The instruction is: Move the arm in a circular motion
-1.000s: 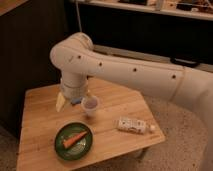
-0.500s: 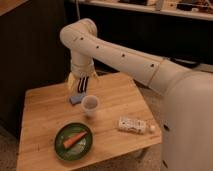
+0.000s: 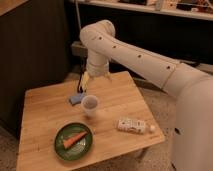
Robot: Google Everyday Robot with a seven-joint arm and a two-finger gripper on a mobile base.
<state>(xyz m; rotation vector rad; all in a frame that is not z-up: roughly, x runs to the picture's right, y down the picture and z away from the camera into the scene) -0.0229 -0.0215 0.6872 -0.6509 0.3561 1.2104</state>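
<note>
Since the earlier frame, the arm (image 3: 131, 55) has swung toward the desk's (image 3: 45, 110) far edge. Its gripper (image 3: 85, 81) hangs above a blue sponge (image 3: 77, 98), behind the cup (image 3: 90, 105); its fingers are wide open.

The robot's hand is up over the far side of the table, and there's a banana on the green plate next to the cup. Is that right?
Not quite. The green plate holds an orange carrot, not a banana, as the camera view shows. The rest fits: the gripper hangs over the far side of the table, and the cup stands beside the plate.
</note>
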